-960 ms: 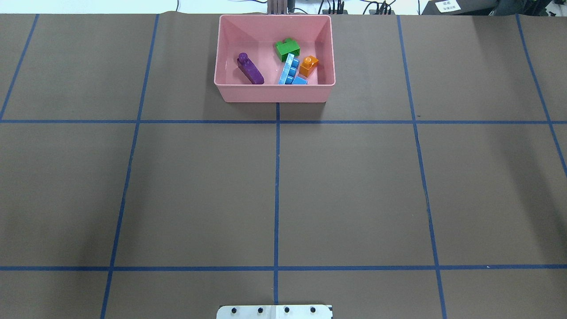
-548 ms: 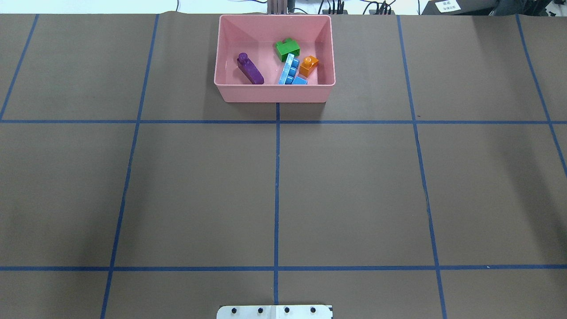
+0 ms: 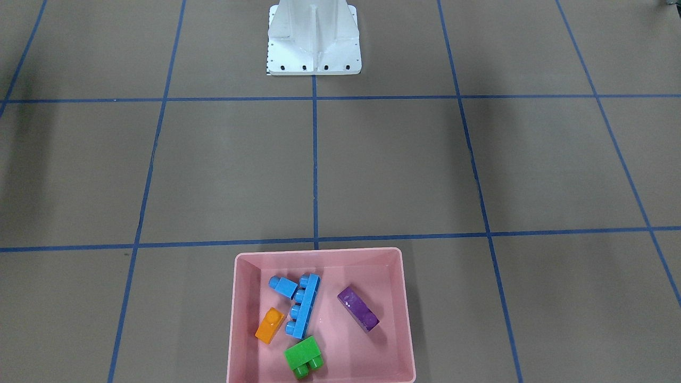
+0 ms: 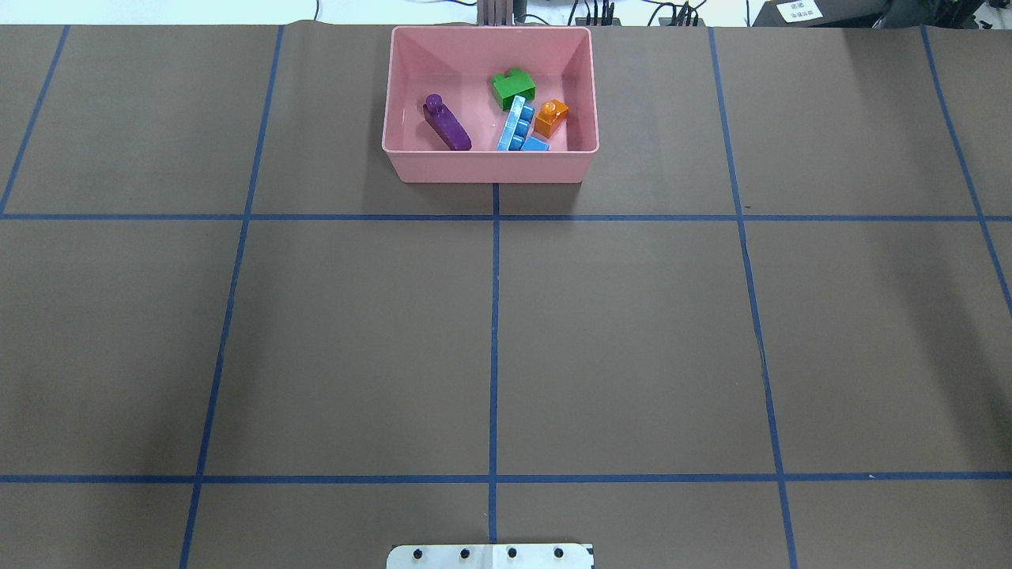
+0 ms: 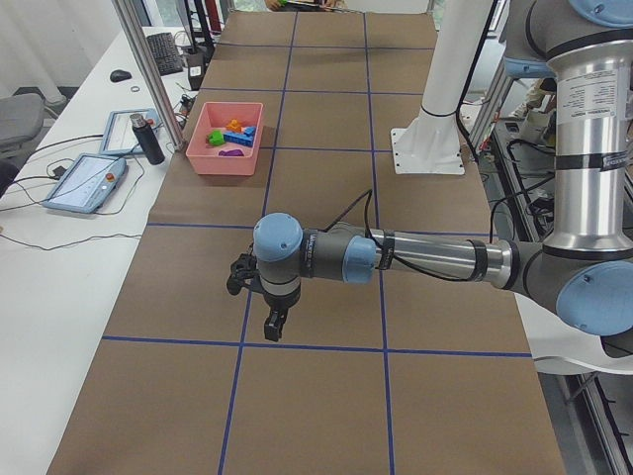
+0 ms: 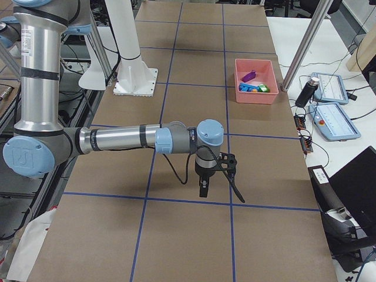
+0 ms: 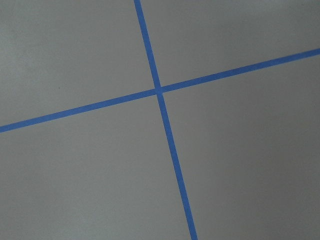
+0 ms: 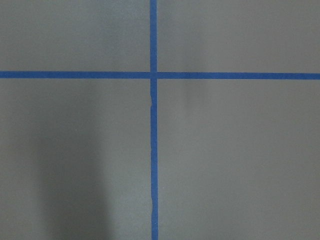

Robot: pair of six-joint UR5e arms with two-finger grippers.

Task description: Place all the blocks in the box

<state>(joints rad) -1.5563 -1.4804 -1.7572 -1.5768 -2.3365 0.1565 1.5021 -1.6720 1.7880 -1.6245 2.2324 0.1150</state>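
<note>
The pink box (image 4: 490,166) stands at the table's far edge, but near the camera in the front-facing view (image 3: 319,256). All five blocks lie inside it: purple oblong (image 4: 447,125), green (image 4: 513,85), long light-blue (image 4: 512,125), small light-blue (image 4: 535,144) and orange (image 4: 551,116). My left gripper (image 5: 275,322) shows only in the exterior left view, over bare table far from the box (image 5: 226,139). My right gripper (image 6: 202,188) shows only in the exterior right view, also far from the box (image 6: 255,79). I cannot tell whether either is open or shut. The wrist views show only table and tape.
The white robot base (image 3: 314,40) stands at the near middle of the table (image 4: 490,555). Blue tape lines (image 4: 494,332) grid the brown table cover. A black bottle (image 5: 146,139) and a tablet (image 5: 84,183) sit on the bench beyond the box.
</note>
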